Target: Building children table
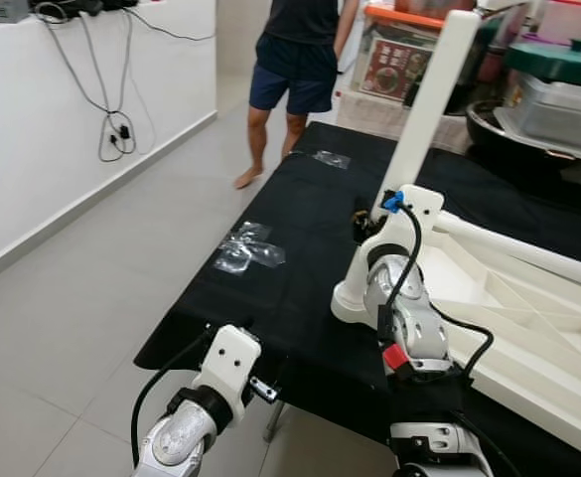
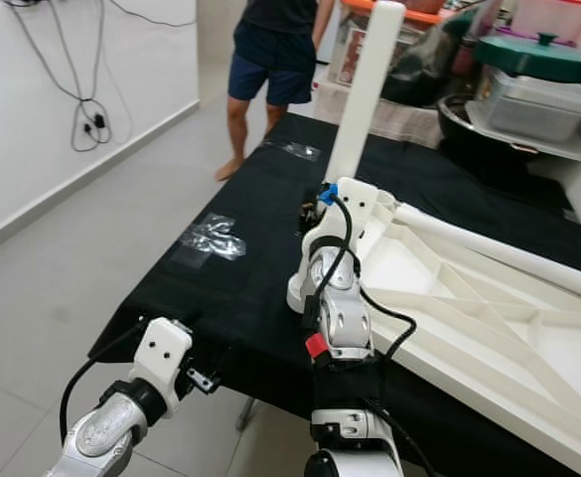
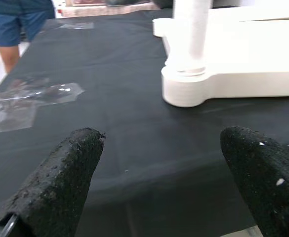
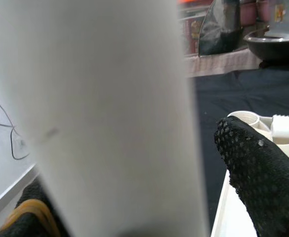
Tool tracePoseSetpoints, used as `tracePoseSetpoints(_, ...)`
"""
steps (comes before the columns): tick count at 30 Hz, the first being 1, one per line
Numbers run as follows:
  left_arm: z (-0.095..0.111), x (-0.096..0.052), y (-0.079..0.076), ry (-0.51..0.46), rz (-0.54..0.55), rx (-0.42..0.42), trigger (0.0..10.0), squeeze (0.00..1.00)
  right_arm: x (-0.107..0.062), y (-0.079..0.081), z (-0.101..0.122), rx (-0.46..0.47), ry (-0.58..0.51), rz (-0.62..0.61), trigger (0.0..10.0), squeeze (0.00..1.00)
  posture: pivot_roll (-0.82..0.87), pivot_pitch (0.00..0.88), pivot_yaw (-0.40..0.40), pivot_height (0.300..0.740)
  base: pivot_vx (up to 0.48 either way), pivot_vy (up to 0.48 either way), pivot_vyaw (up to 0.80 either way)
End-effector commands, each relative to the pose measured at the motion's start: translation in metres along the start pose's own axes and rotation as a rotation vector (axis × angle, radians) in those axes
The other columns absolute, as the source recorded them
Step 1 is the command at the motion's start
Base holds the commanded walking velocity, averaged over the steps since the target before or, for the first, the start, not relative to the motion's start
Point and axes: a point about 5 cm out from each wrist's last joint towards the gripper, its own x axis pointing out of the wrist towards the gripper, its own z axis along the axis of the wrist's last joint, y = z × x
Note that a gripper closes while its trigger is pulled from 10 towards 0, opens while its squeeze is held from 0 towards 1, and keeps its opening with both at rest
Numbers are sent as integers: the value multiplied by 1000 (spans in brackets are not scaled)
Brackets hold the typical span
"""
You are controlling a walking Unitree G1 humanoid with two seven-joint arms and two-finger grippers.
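Note:
The white children's table top (image 1: 528,318) lies upside down on a table covered with black cloth (image 1: 300,229). A white table leg (image 1: 424,109) stands in the top's near-left corner socket (image 1: 350,298), leaning slightly to the right. My right gripper (image 1: 367,227) is open around this leg low down; in the right wrist view the leg (image 4: 100,113) sits between the black fingers (image 4: 258,173). My left gripper (image 1: 265,388) hovers at the table's near edge, open and holding nothing, its fingers (image 3: 70,173) pointing toward the socket (image 3: 184,89).
A second white leg (image 1: 528,248) lies along the top's far side. Clear plastic wrap (image 1: 245,246) lies on the cloth. A person (image 1: 295,60) stands at the table's far end. Pots and containers (image 1: 558,89) crowd the back right. Cables (image 1: 116,124) hang on the left wall.

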Motion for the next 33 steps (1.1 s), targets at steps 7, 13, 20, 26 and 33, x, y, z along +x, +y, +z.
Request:
tracePoseSetpoints(7, -2, 1, -2, 8, -7, -9, 10000, 0, -6, 23, -1, 219, 185, 849, 10000, 0, 104, 0, -120, 740, 0, 0, 0)
tracePoseSetpoints(13, -3, 1, -2, 9, -9, -8, 10000, 0, -17, 19, 4, 132, 270, 1256, 10000, 0, 111, 0, -125, 740, 0, 0, 0)
tracePoseSetpoints(20, -5, -1, -4, 12, -7, -5, 10000, 0, -14, 29, -1, 5, 307, 1434, 10000, 0, 130, 0, -136, 740, 0, 0, 0)
tracePoseSetpoints(26, -6, -2, -5, 16, -3, -9, 10000, 0, -8, 40, -8, 1, 307, 1374, 0, 0, 126, 0, -130, 740, 0, 0, 0)
tracePoseSetpoints(33, -7, -3, -4, 20, -3, -18, 10000, 0, -1, 36, -9, -10, 193, 1087, 0, 0, 113, 0, -126, 740, 0, 0, 0)
